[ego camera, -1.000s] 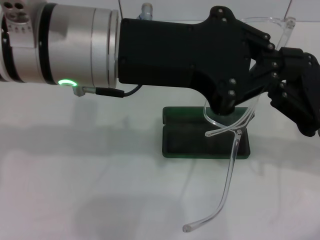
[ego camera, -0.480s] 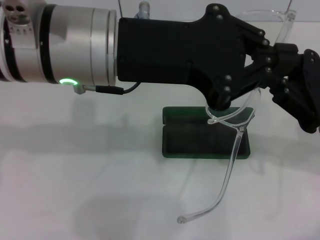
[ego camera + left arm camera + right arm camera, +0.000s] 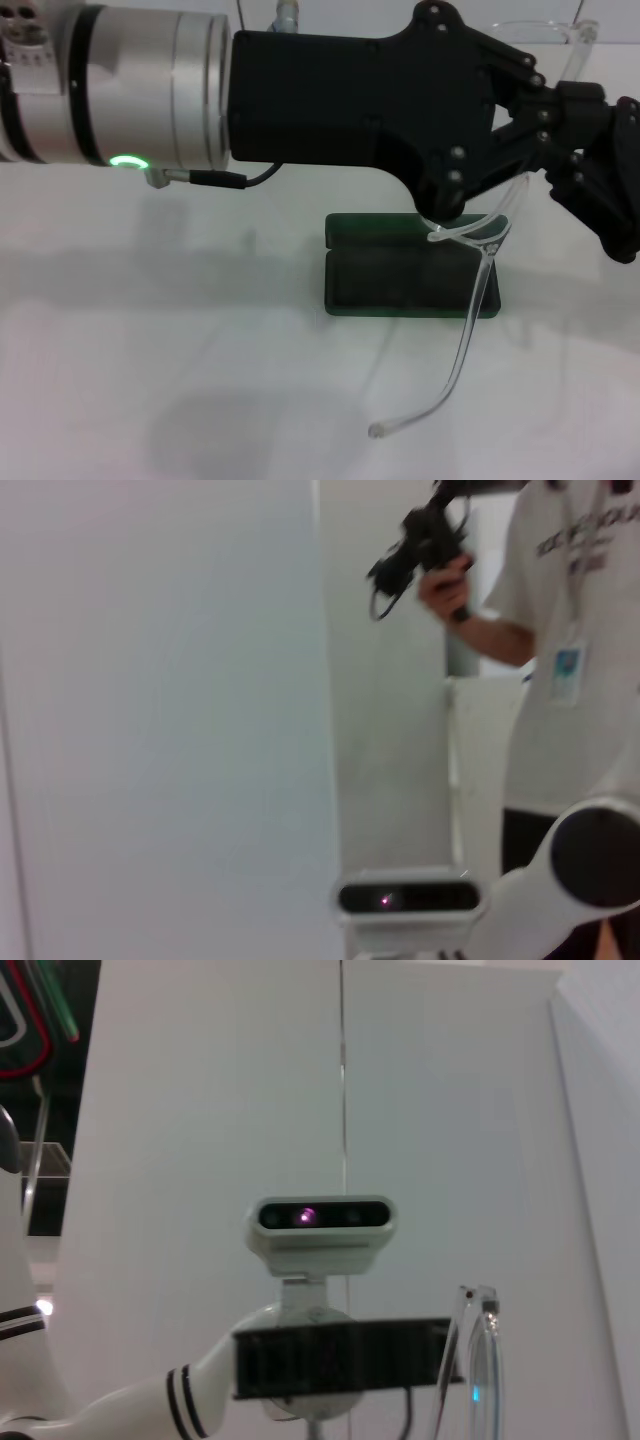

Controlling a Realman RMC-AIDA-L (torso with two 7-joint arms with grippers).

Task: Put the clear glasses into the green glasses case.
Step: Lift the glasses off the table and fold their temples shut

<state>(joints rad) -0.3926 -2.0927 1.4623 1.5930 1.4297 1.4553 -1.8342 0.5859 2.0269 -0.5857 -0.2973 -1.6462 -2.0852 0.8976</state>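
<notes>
Two end effectors meet up high in the head view, both at the clear glasses [image 3: 480, 240]. The left end effector [image 3: 520, 110] comes in from the left on a big silver-and-black arm stretched across the top, and the right end effector [image 3: 600, 180] is the black linkage at the right edge. The two sets of fingers crowd together around the frame, both nearly shut, and I honestly can't tell which one actually has the grip.

The glasses are up in the air, above the green glasses case [image 3: 405, 270]. The front of the frame sits up by the fingers, with part of it poking out along the top edge of the view. One arm of the glasses is unfolded and hangs down and toward the camera, its long axis nearly vertical, ending in a curved tip that hooks to the left in front of the case. A second, shorter piece lies roughly level just under the left fingers.

The case lies open and flat on the white desk [image 3: 150, 380], long side running left to right, dark inside.
</notes>
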